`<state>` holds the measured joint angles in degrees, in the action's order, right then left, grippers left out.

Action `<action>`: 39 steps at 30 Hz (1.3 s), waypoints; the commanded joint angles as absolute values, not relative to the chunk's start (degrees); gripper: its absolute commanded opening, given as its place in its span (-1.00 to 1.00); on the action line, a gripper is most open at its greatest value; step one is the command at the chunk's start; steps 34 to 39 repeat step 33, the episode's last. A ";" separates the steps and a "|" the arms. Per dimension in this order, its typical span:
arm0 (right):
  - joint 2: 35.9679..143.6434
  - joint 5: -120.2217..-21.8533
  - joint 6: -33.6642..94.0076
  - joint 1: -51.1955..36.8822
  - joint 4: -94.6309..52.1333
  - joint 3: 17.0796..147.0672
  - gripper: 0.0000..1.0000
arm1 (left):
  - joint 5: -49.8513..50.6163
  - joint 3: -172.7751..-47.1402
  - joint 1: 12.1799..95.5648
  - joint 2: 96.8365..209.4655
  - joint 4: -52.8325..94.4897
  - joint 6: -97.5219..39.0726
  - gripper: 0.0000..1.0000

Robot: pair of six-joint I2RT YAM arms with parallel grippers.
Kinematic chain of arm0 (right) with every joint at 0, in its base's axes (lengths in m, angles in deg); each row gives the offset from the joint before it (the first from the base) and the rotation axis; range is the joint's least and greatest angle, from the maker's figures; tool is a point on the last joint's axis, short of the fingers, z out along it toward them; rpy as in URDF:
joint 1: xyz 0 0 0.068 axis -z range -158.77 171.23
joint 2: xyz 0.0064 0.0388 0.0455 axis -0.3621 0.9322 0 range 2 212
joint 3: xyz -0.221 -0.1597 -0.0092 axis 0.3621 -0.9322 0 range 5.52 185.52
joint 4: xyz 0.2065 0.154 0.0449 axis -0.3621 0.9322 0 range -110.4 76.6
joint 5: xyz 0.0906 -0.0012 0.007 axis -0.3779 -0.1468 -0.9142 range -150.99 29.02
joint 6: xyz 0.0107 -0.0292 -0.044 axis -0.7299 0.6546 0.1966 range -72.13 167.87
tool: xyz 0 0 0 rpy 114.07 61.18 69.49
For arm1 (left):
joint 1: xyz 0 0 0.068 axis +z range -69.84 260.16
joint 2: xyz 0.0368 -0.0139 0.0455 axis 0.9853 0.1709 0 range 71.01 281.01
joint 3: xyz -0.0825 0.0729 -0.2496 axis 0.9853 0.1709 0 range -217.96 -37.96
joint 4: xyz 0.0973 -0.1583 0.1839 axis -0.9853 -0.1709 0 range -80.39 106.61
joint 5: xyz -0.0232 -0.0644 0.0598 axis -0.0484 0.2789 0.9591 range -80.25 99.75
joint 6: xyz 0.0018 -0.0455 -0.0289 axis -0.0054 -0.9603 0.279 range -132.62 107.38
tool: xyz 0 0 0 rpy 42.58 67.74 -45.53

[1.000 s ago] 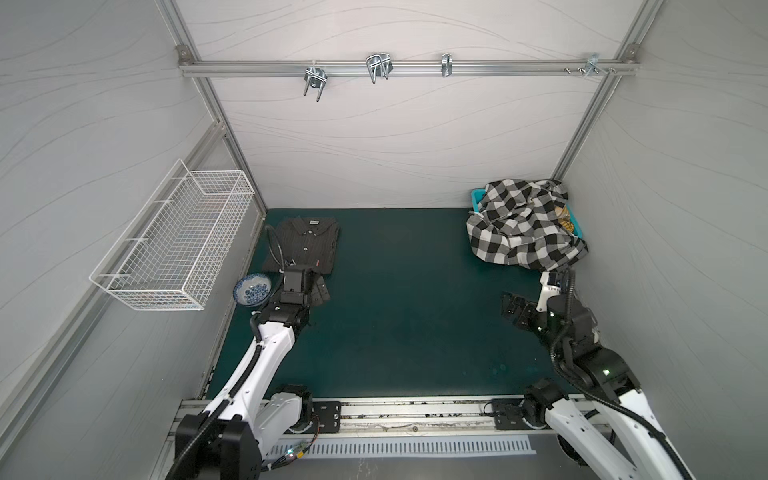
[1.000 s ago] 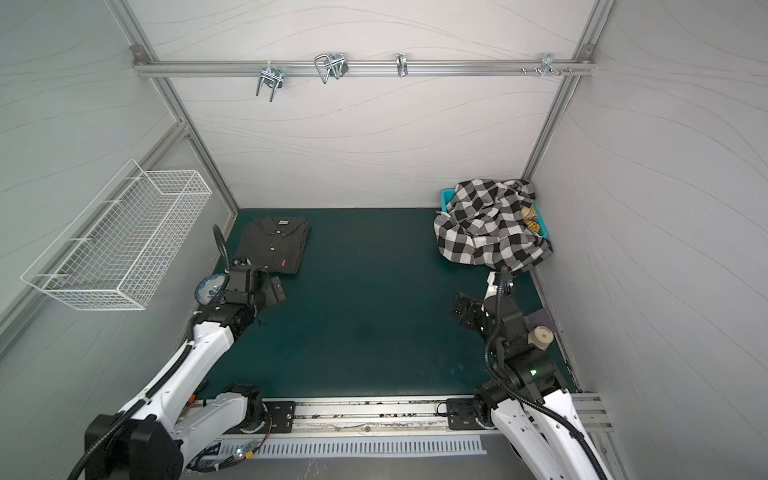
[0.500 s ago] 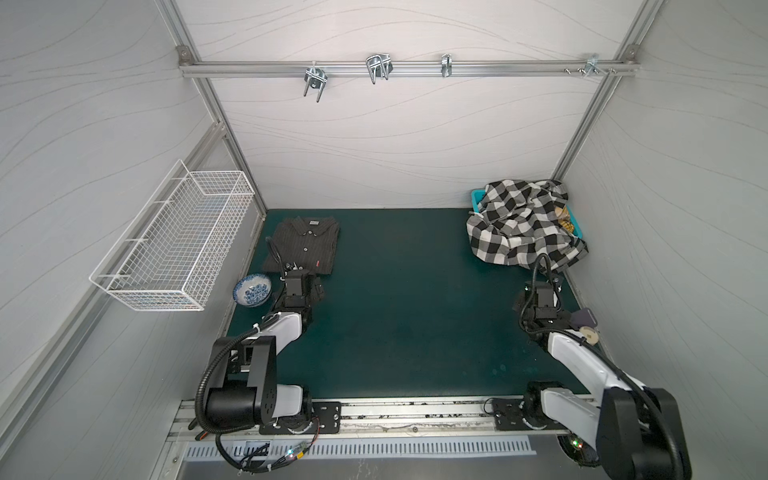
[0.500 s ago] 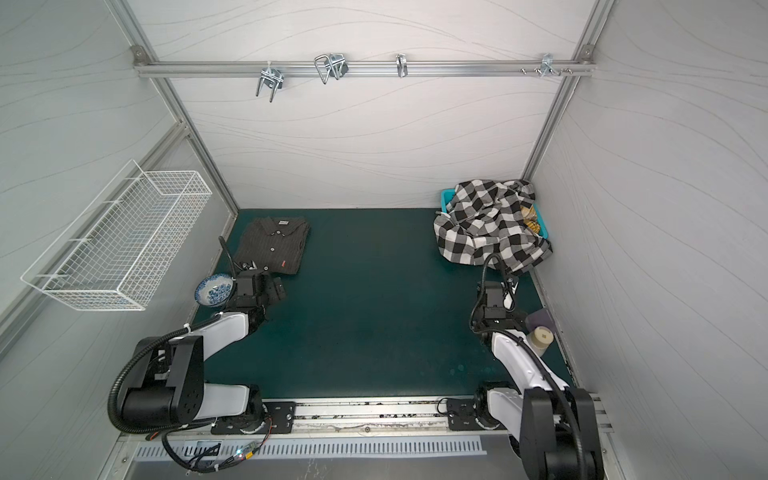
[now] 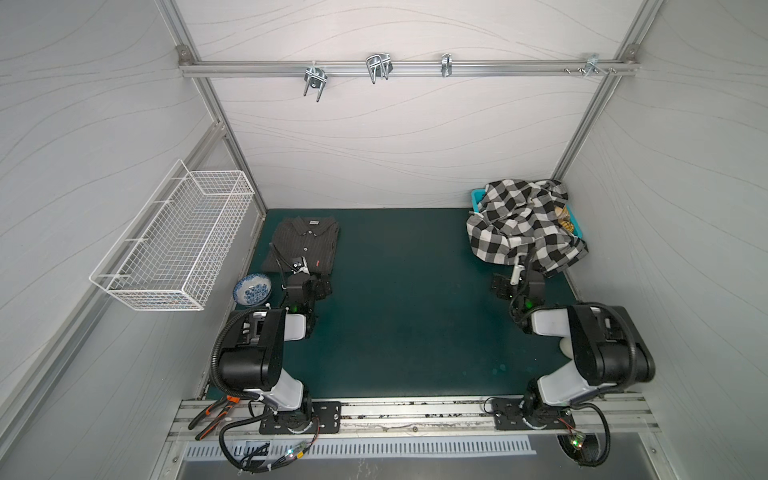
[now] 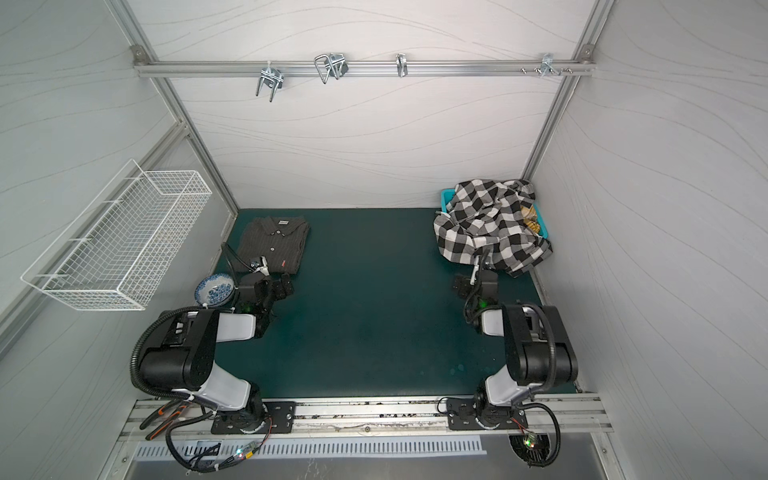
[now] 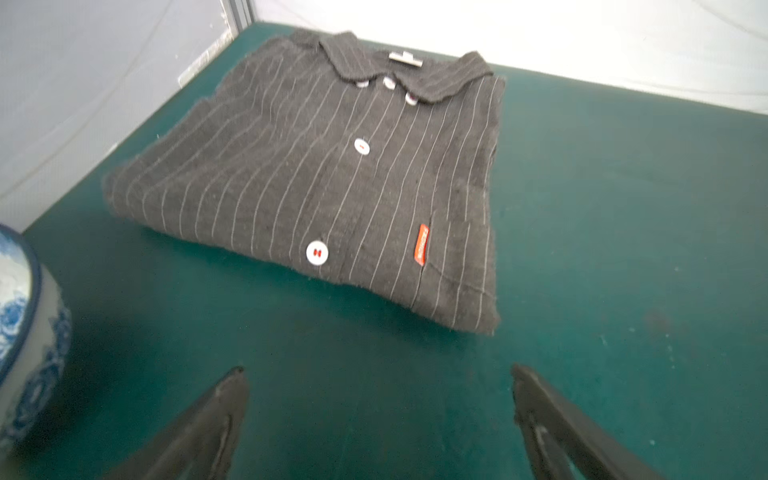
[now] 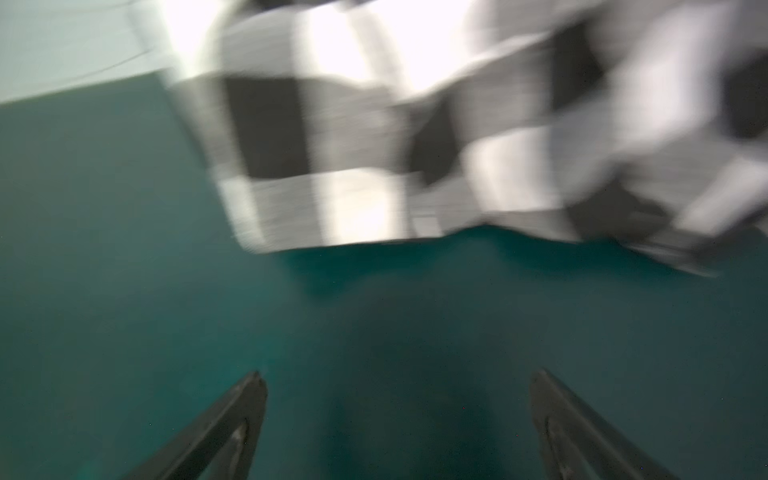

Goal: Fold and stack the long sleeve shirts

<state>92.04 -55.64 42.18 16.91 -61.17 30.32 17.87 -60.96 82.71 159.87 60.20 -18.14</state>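
Pinstriped shirt (image 7: 316,178), checked shirt (image 8: 332,166) untouched; left tool (image 7: 376,370), right tool (image 8: 399,374) spread, empty.

The pinstriped shirt (image 7: 291,174) is dark charcoal with thin pale lines, white buttons (image 7: 362,146) and an orange tag (image 7: 422,244). The checked shirt (image 5: 519,224) is black and white. The surface (image 5: 407,291) is dark teal-green; the bowl (image 5: 252,289) is patterned blue and white.

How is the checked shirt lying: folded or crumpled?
Crumpled: the checked shirt lies in a loose heap, draped over the teal basket and spilling onto the mat.
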 commanded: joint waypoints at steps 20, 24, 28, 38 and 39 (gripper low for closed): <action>92.00 -58.31 47.86 16.06 -64.10 31.80 0.98 | 23.72 -62.39 79.81 160.04 64.19 -15.26 0.99; 92.00 -58.29 47.87 16.04 -64.17 31.72 0.98 | 23.68 -62.43 79.81 160.04 64.16 -15.32 0.99; 94.45 -60.95 47.75 16.69 -61.75 34.41 0.99 | 23.65 -62.56 79.83 160.13 64.22 -15.33 0.99; 91.87 -60.82 48.72 16.00 -65.06 31.19 0.98 | 23.67 -62.16 79.81 159.92 64.69 -15.34 0.99; 91.87 -60.82 48.72 16.00 -65.06 31.19 0.98 | 23.67 -62.16 79.81 159.92 64.69 -15.34 0.99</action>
